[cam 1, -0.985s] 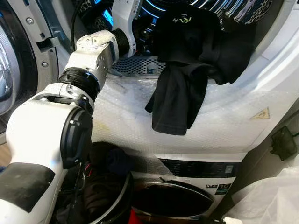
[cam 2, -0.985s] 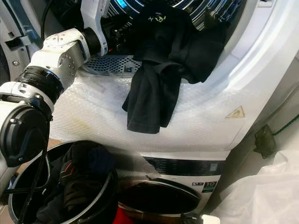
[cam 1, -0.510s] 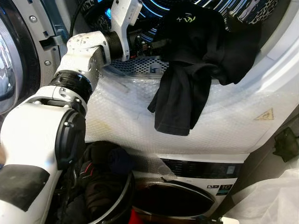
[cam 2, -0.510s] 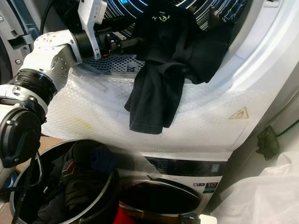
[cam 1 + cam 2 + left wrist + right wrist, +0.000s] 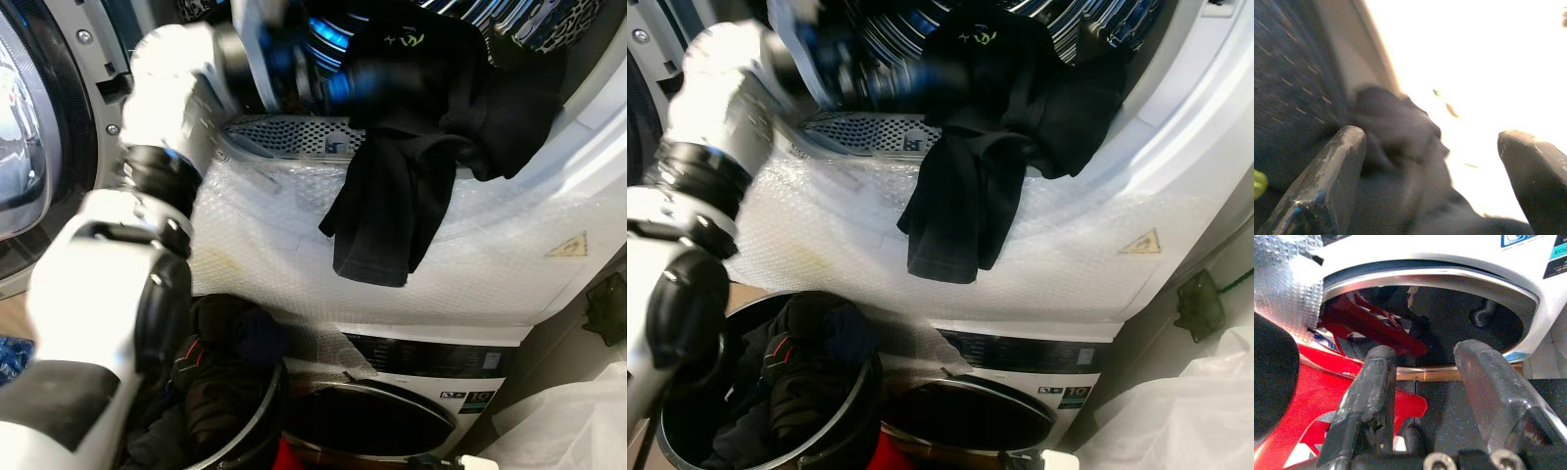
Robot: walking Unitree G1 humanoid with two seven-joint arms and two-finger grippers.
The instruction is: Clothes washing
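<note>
A black garment [image 5: 402,147] with a small yellow-green logo hangs out of the upper drum, draped over the bubble-wrapped rim [image 5: 265,225]. The drum's ribbed metal wall is behind it. My left arm reaches up into the drum mouth, heavily blurred. My left gripper [image 5: 328,83] sits at the garment's upper left edge. In the left wrist view that gripper [image 5: 1435,166] is open, with dark cloth [image 5: 1396,132] lying between its spread fingers. My right gripper [image 5: 1425,377] hangs low, open and holding nothing, facing the lower machine's round door [image 5: 1430,279].
A black basket [image 5: 257,421] of dark clothes stands on the floor at lower left. The upper door [image 5: 20,127] is swung open at left. The lower machine's door [image 5: 382,416] is below. A white plastic bag [image 5: 568,431] lies at lower right. A red object [image 5: 1361,323] is near the right gripper.
My left arm has swung rightward and up along the drum mouth until its gripper reaches the black garment. The garment still hangs over the rim. The camera has shifted a little.
</note>
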